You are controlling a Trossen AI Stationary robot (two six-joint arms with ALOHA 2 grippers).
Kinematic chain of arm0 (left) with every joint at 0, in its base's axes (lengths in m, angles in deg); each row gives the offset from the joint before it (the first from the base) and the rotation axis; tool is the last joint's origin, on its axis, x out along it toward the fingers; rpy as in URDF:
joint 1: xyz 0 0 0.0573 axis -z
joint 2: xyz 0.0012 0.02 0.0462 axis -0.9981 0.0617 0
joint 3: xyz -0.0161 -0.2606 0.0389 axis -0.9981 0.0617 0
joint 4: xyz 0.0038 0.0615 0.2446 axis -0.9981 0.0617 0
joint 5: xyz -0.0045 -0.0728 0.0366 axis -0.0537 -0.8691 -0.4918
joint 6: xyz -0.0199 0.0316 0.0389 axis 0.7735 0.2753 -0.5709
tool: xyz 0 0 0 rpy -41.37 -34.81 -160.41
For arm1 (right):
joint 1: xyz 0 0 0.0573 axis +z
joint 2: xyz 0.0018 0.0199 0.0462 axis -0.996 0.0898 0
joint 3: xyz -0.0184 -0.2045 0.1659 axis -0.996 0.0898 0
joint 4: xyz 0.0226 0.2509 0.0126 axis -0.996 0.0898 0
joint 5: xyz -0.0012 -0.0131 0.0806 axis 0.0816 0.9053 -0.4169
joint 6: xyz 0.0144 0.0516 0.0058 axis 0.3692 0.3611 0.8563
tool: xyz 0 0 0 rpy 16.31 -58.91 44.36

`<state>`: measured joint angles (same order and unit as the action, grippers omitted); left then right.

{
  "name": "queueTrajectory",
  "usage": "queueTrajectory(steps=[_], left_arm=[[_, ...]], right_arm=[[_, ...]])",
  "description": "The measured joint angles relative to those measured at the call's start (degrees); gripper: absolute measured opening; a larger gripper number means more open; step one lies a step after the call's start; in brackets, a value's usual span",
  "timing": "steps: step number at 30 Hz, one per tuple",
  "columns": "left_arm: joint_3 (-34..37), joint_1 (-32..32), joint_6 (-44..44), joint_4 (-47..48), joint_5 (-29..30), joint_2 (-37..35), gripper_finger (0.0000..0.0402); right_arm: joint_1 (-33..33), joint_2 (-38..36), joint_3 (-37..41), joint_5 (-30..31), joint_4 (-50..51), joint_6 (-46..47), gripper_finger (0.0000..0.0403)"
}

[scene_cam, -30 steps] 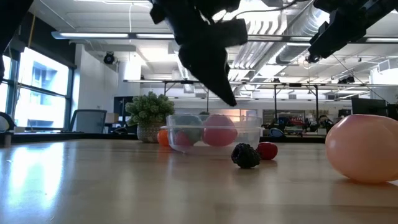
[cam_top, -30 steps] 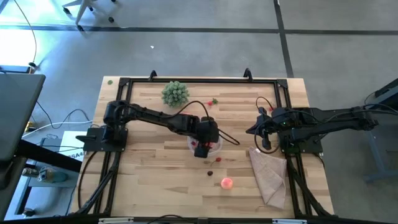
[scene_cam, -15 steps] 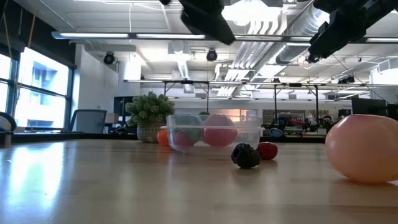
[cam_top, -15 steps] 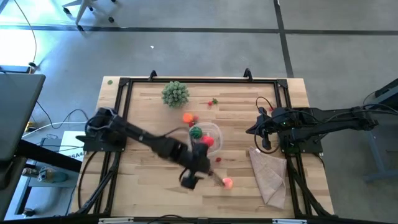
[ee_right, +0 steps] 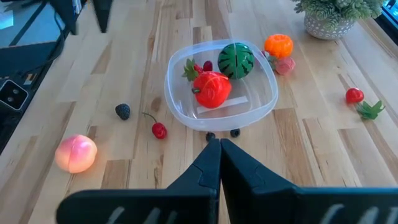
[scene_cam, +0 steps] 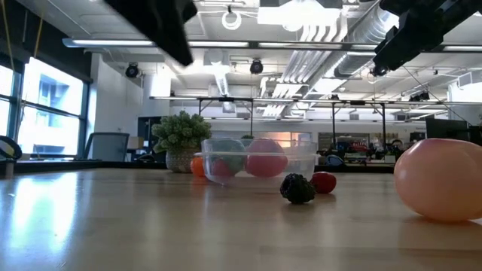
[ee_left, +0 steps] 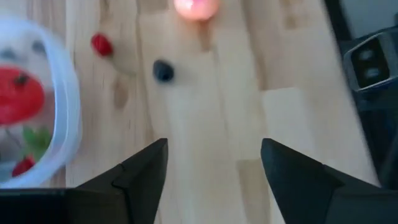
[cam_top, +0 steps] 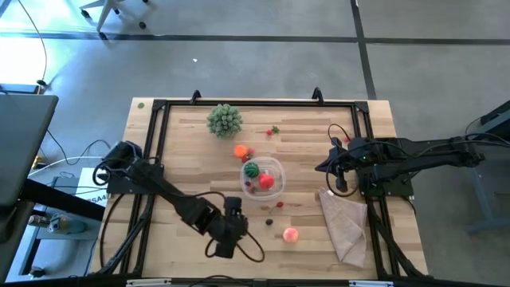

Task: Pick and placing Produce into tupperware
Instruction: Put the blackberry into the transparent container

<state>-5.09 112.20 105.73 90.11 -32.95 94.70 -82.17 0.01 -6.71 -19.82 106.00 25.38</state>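
Left gripper (cam_top: 225, 239): your jaws part-open, empty, near table's front edge.
Peach (cam_top: 291, 234): beside it, toward the right arm; nearest loose piece is the blackberry.
Tub (cam_top: 275, 169): mid-table.
Right gripper (cam_top: 341, 182): shut, parked at right edge.

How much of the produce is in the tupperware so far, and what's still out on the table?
Done: the tupperware holds a red tomato, a green melon and a strawberry. In hand: nothing; the left pincer is open and empty over bare wood, and the right pincer is shut. Left out: peach, blackberry, cherry, orange and a small red piece.
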Motion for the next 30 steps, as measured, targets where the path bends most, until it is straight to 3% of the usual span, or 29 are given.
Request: queueTrajectory(steps=[3, 9, 12, 15, 23, 30], left_arm=[[6.87, -0.25, 1.39, -6.00, 0.60, -2.81, 0.0224], [23.60, -0.75, 1.19, -29.74, 2.08, -10.64, 0.0208], [31.29, -0.58, 0.60, -42.80, 5.36, -13.49, 0.0207], [37.00, -0.61, 1.02, -49.23, 8.00, -13.90, 0.0207], [38.40, -1.43, -2.18, -60.96, 7.82, -6.64, 0.0207], [33.73, -2.97, -2.50, -61.65, 6.34, -0.41, 0.0207]], right_arm=[[0.00, 0.00, 0.00, 0.00, -0.02, 0.00, 0.0000], [0.00, 0.03, 0.00, 0.00, 0.18, 0.00, 0.0000], [0.00, 0.01, 0.01, 0.00, 0.19, -0.01, 0.0000], [0.00, 0.09, 0.00, -0.02, -0.17, 0.00, 0.0000], [0.00, 0.66, 0.02, -0.01, 0.03, 0.00, 0.0000], [0.00, 1.02, 0.02, 0.00, -0.12, 0.00, 0.0000]])
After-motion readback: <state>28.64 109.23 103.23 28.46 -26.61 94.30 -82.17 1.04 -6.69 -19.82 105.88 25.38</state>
